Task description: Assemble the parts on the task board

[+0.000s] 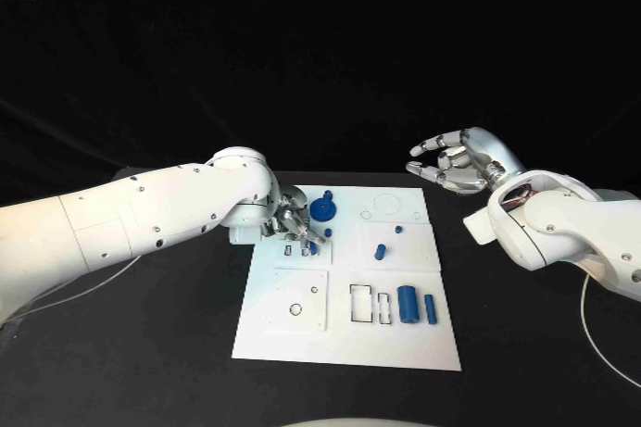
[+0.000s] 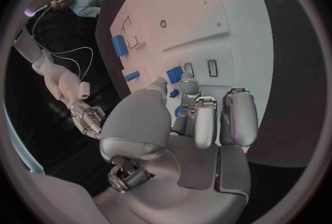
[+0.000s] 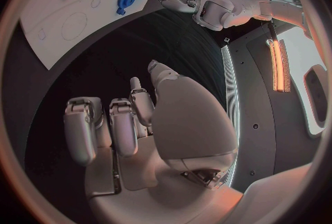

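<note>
The white task board [image 1: 350, 344] lies mid-table. My left hand [image 1: 296, 228] is down over its far left part, fingers curled toward the board. In the left wrist view a small blue part [image 2: 177, 110] sits on the board near the thumb and fingers [image 2: 191, 93], beside two small slots [image 2: 212, 67]. A blue gear [image 1: 325, 207] lies just past the hand, and a small blue piece [image 1: 327, 232] is at its side. My right hand [image 1: 458, 160] hangs raised off the board's far right corner, fingers apart and holding nothing.
More blue parts lie on the board: a peg [image 1: 398, 230], an oblong piece [image 1: 380, 252] and two cylinders [image 1: 408, 304] near rectangular recesses [image 1: 360, 301]. A round recess [image 1: 387, 205] is at the far right. Black table [image 1: 534, 353] surrounds the board.
</note>
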Tool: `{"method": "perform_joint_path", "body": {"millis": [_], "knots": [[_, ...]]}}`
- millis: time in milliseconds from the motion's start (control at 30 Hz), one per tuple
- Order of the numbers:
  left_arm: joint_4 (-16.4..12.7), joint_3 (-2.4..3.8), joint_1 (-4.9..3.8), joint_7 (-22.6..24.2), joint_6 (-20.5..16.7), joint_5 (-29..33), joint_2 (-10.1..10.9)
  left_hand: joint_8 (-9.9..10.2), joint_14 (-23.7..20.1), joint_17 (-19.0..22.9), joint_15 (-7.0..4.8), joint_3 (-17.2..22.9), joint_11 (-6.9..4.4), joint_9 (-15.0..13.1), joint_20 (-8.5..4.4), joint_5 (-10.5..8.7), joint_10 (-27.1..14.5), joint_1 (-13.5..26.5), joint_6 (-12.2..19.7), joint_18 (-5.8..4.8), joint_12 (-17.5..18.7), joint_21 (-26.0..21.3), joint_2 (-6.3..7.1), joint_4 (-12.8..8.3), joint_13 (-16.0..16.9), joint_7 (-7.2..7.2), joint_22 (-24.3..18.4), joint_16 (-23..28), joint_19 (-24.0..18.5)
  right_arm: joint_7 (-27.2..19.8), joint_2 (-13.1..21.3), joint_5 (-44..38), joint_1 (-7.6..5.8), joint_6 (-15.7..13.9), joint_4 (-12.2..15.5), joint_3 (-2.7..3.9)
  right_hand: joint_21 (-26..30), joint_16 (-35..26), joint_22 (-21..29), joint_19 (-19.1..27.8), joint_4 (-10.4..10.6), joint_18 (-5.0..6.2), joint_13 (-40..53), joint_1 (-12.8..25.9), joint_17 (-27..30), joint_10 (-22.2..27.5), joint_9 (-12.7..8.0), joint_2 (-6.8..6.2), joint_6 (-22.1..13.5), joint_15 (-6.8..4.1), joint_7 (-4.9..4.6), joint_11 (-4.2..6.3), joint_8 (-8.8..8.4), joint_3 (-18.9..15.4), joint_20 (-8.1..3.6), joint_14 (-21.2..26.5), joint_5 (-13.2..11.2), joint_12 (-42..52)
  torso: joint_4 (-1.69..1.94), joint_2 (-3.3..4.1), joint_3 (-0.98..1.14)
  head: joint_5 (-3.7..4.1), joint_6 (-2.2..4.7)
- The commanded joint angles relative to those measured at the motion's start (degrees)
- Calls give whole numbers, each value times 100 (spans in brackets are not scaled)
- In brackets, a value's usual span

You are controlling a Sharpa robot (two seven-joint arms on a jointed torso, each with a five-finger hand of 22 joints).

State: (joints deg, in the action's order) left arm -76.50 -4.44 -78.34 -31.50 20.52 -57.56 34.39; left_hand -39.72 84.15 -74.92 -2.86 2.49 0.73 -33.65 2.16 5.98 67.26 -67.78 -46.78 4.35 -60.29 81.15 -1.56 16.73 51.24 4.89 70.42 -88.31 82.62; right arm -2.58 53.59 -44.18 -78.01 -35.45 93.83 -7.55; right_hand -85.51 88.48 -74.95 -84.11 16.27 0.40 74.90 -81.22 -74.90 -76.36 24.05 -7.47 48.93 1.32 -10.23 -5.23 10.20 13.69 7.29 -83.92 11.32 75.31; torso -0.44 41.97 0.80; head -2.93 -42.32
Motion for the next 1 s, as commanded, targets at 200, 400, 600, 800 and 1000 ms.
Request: {"method": "perform_joint_path", "body": {"millis": [200,400,600,800,1000], "knots": [[24,-14,-1,3,119,180,-39,-7,508,-1248,-17,80,-3,-27,10,29,-51,-113,61,-68,18,37,-27,-8,-7,3,17,-23,31,7,-8,-64,9,91,-6,-2,21,-32,-1169,-311,-1,90,145,52,-1090,27,-5,-18,-27,-44,13,4,27,33,-44,-494,44,-27,-5,6,4,7,-16],[22,-17,0,5,121,234,-47,9,509,-1250,-17,162,-4,-52,13,35,-60,-213,71,-68,18,42,-29,-11,-10,2,24,-24,25,9,-16,-64,11,97,-15,-2,25,-32,-1167,-310,-1,91,143,52,-1091,27,-6,-20,-29,-45,14,5,32,37,-45,-495,60,-28,1,3,7,15,-31],[29,-19,0,7,107,305,-50,61,511,-1259,-27,497,-17,-100,8,35,-80,-471,85,-69,27,58,-61,-16,-20,-11,49,-29,19,9,-20,-64,15,100,-20,-3,24,-34,-1167,-311,-2,91,143,53,-1088,26,-7,-20,-31,-46,14,5,38,42,-46,-494,80,-27,2,1,7,18,-33],[33,-20,0,9,91,348,-52,125,510,-1258,-43,1256,-34,-171,-8,38,-102,-768,87,-71,49,73,97,-21,-38,-23,76,-27,13,11,-20,-64,17,106,-19,-3,25,-34,-1167,-311,-3,91,143,53,-1088,24,-8,-22,-32,-46,15,6,43,47,-47,-494,100,-25,-3,2,7,15,-41],[37,-21,0,17,35,429,-48,82,510,-1258,-46,3110,-39,-415,-16,49,-81,-739,116,-72,79,81,705,-236,-71,-17,103,-25,6,13,-15,-64,19,107,-20,-4,35,-37,-1160,-306,-4,93,137,54,-1083,27,-9,-28,-36,-48,15,7,54,56,-48,-493,140,-28,-3,4,8,16,-46]]}}
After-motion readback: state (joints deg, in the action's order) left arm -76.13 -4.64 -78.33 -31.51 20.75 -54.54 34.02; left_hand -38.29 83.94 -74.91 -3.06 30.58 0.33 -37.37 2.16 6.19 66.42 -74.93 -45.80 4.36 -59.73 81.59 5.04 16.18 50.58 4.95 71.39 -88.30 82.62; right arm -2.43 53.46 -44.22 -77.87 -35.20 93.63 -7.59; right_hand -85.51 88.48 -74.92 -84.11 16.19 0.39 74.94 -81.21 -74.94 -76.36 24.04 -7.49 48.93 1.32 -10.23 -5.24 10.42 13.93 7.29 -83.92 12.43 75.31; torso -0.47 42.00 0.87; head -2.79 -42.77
